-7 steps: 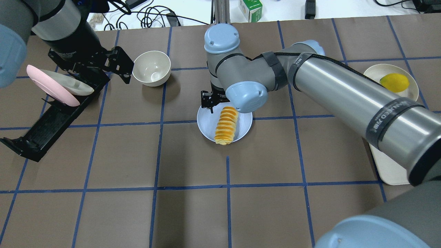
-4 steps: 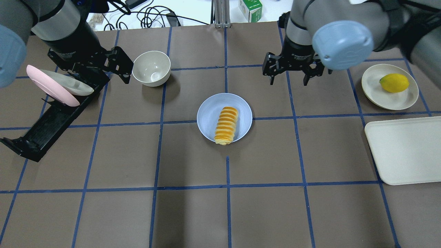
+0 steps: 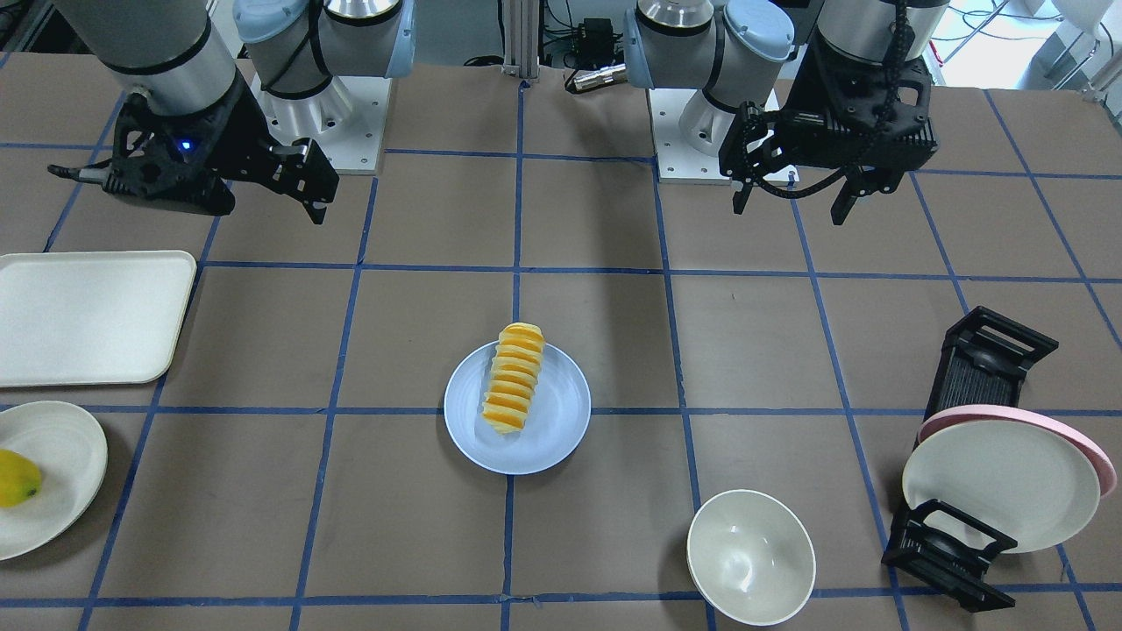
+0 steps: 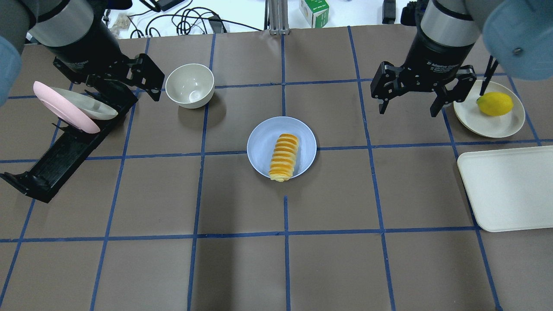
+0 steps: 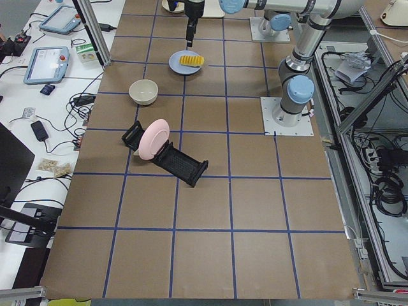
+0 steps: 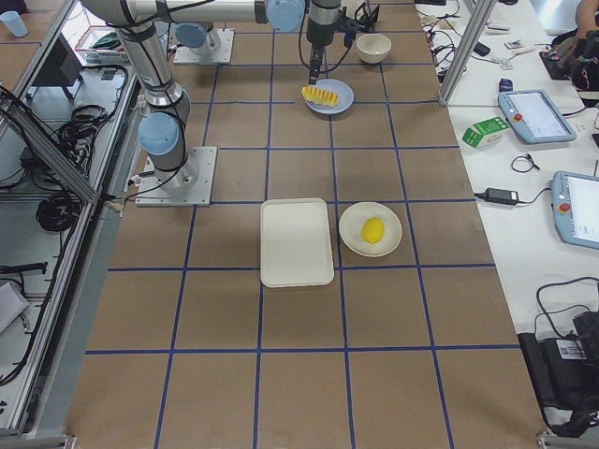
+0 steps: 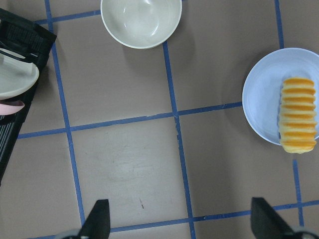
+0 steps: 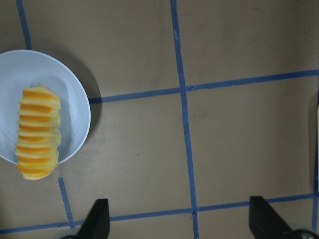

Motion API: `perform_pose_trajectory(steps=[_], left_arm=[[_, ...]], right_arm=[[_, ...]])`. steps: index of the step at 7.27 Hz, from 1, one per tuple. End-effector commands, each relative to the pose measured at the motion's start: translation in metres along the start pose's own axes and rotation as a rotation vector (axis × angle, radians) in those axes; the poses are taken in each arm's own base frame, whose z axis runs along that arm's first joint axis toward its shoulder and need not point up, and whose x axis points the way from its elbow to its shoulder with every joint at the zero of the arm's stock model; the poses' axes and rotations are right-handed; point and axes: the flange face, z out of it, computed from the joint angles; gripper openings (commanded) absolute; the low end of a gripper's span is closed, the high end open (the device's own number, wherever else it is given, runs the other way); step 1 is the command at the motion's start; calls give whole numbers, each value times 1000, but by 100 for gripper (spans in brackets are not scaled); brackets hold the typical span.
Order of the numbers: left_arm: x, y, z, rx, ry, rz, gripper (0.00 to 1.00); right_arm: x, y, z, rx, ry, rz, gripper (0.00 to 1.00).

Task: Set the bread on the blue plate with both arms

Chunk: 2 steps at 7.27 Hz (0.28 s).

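The bread [image 4: 284,157], an orange-topped ridged loaf, lies on the blue plate [image 4: 262,142] at the table's middle, one end over the rim on the robot's side. It also shows in the front view [image 3: 514,379] on the plate [image 3: 554,425] and in both wrist views [image 7: 298,121] [image 8: 39,133]. My left gripper [image 4: 114,82] [image 3: 793,206] [image 7: 182,224] hangs open and empty, high and left of the plate. My right gripper [image 4: 408,110] [image 3: 184,188] [image 8: 179,221] hangs open and empty, high and right of the plate.
A cream bowl [image 4: 190,85] stands far left of the plate. A black rack [image 4: 65,147] holds a pink-rimmed plate [image 4: 65,110] and a cream one. At the right are a cream plate [image 4: 497,121] with a lemon [image 4: 494,103] and a cream tray [image 4: 505,190].
My right arm has drawn back from over the blue plate to the right and far side. The bread stays on the plate. The left arm has barely moved.
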Motion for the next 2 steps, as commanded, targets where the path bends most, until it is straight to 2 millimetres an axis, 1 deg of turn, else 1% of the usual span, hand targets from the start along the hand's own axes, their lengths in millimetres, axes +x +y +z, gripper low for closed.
perform_pose_trajectory(steps=[1, 2], left_arm=[[2, 0, 4, -4, 23, 0, 100], [2, 1, 4, -4, 24, -2, 100]], right_arm=[[14, 8, -11, 10, 5, -24, 100], [21, 3, -8, -1, -8, -1, 100]])
